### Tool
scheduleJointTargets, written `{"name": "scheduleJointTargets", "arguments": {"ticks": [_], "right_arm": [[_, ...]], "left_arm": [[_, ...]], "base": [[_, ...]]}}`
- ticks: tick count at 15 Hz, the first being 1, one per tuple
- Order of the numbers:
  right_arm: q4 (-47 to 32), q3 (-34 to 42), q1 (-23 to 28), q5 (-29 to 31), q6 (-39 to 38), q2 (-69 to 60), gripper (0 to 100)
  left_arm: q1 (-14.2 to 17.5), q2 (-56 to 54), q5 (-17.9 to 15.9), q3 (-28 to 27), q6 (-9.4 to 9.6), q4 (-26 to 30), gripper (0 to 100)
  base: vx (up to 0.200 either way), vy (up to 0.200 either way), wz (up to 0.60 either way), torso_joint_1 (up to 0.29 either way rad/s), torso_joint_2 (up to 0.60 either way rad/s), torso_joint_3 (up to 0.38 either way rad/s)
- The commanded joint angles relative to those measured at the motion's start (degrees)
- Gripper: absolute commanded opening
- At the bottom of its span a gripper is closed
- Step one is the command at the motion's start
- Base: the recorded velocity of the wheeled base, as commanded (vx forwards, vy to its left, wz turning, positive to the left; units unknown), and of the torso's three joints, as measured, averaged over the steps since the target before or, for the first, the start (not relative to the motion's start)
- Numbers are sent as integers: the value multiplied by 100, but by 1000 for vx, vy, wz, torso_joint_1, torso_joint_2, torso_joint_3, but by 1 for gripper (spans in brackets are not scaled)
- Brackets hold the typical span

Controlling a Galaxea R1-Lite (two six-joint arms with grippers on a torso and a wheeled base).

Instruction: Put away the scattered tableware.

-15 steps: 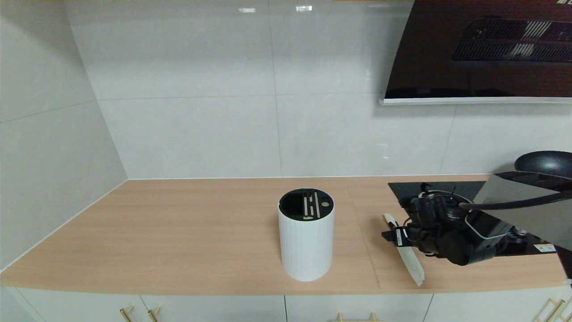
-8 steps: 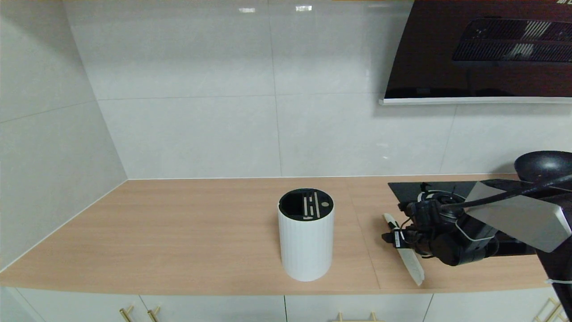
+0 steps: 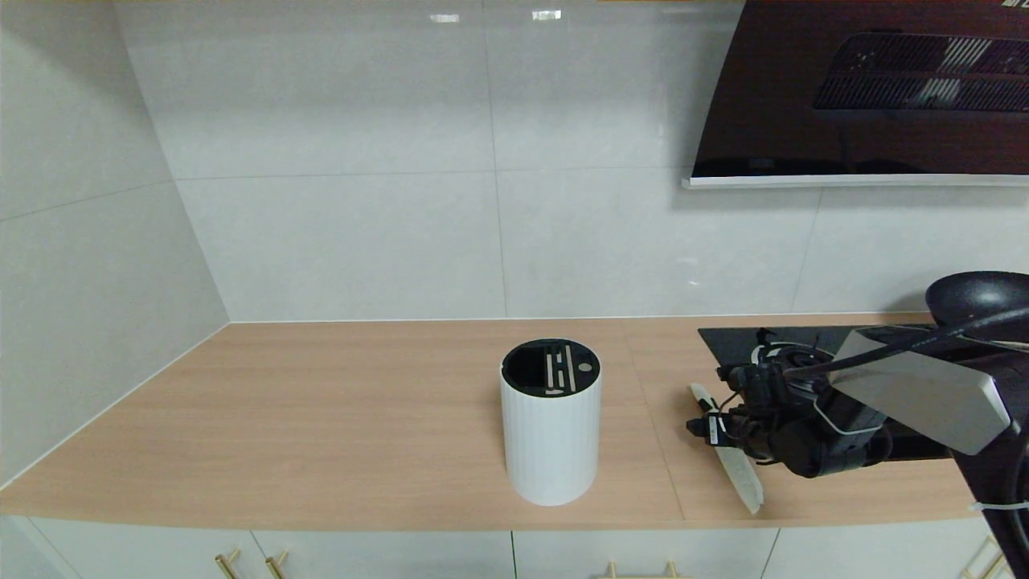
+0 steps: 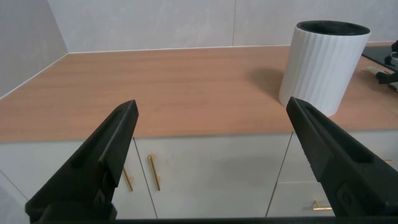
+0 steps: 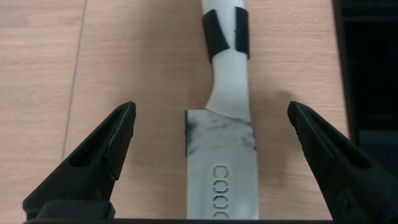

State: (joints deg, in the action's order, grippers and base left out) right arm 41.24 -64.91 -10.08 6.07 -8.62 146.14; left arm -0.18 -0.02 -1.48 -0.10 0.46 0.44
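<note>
A white knife with a black band on its handle lies flat on the wooden counter, right of a white ribbed utensil holder with a black slotted top. My right gripper hovers just over the knife's middle. In the right wrist view the knife lies between the open fingers of that gripper, where handle meets blade, and neither finger touches it. My left gripper is open and empty in front of the counter edge, left of the holder.
A black cooktop sits right behind the knife, with a dark pan at the far right. A dark range hood hangs above. White cabinet doors with gold handles run under the counter.
The right arm's rear links have dropped and swung to the left. Its gripper has stayed open over the knife, barely shifting. The knife and holder have not moved.
</note>
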Motion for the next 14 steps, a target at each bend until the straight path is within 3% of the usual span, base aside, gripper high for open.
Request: {"name": "scheduleJointTargets", "arguments": {"ticks": [1,14], "right_arm": [[-2,-4,-3,-1,1,-7,100],[-292,14,33,-1,18,11,100]], "left_arm": [[1,2,-2,1,6,0,100],[1,2,-2,1,-2,0,100]], "base": [[0,0,0,0,0,0],[0,0,0,0,0,0]]}}
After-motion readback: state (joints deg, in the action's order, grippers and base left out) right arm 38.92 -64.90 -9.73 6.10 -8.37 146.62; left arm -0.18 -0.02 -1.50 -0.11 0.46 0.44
